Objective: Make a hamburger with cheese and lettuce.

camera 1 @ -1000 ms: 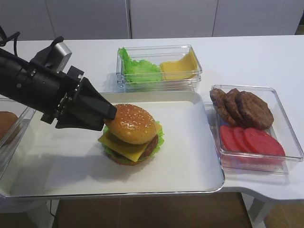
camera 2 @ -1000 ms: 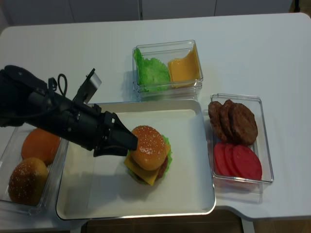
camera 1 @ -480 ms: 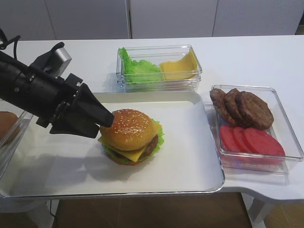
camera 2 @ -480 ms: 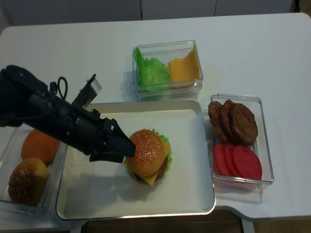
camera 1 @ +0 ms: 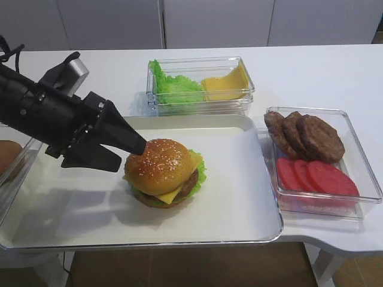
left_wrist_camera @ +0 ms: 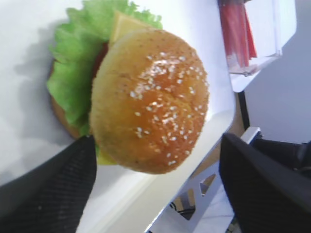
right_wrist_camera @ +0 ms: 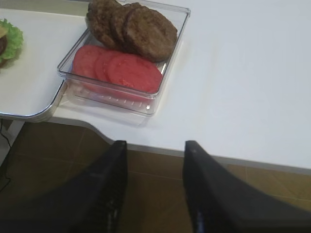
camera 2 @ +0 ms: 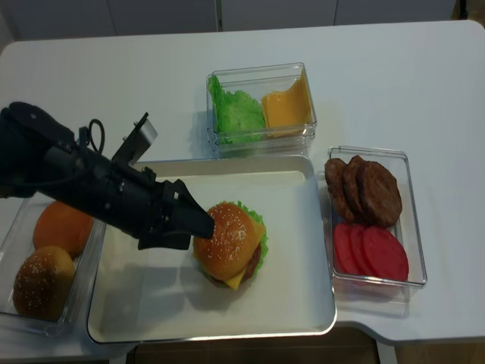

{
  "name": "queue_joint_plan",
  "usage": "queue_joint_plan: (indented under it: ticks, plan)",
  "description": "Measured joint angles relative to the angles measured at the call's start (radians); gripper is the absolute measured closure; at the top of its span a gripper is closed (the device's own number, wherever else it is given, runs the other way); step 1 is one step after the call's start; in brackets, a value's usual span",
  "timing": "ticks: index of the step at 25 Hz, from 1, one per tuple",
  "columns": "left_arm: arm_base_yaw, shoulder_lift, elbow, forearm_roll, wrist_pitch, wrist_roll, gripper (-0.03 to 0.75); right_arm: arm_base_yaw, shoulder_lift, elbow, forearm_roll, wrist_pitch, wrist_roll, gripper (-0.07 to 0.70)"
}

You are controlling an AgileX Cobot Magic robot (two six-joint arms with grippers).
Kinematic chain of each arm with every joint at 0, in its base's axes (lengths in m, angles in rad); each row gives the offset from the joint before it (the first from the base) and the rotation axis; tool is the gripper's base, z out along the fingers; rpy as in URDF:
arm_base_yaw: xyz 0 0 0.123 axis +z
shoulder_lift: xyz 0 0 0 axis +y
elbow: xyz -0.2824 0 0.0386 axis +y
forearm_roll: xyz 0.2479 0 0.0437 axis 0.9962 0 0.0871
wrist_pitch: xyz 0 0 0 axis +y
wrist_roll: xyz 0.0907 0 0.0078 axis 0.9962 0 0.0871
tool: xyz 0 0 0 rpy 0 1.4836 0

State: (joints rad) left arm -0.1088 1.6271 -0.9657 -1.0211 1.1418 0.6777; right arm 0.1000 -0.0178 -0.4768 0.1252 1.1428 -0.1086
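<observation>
From the first high view, the hamburger (camera 1: 161, 173) sat assembled near the middle of the white tray (camera 1: 239, 197), its sesame top bun resting on the stack, while the left gripper (camera 1: 122, 152) stood just beside it with its jaws spread wide and clear of the bun, judged to be a release after setting the top in place. A corner of the cheese (camera 1: 170, 194) poked out below the top bun and the lettuce (camera 1: 200, 170) frilled out on the far side. In the right wrist view, the right gripper (right_wrist_camera: 154, 187) hung beyond the table edge with nothing between its fingers, which I took as partly open and parked out of the way, near the box of patties and tomato slices (right_wrist_camera: 124, 53). In the left wrist view, the seeded bun filled the space between the two open fingers (left_wrist_camera: 53, 194), neither touching it. From the second high view, the spare buns (camera 2: 45, 258) lay in their box at the left, well apart from the burger.
</observation>
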Motion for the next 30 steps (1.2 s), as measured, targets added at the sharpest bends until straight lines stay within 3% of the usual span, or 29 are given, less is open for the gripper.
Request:
queue_joint_plan:
  ticks: [12,19,22,30]
  plan:
    - [0.002,0.0,0.0,0.038,-0.07,-0.001,0.129,0.0,0.0,0.0,0.0,0.0,0.0,0.342]
    - [0.101,-0.005,-0.026,0.06,-0.042,-0.001,0.141,0.0,0.0,0.0,0.0,0.0,0.0,0.342]
    - [0.121,-0.029,-0.069,0.134,-0.034,-0.013,0.176,0.0,0.0,0.0,0.0,0.0,0.0,0.342]
    - [0.123,-0.037,-0.184,0.459,-0.022,-0.232,0.245,0.0,0.0,0.0,0.0,0.0,0.0,0.342]
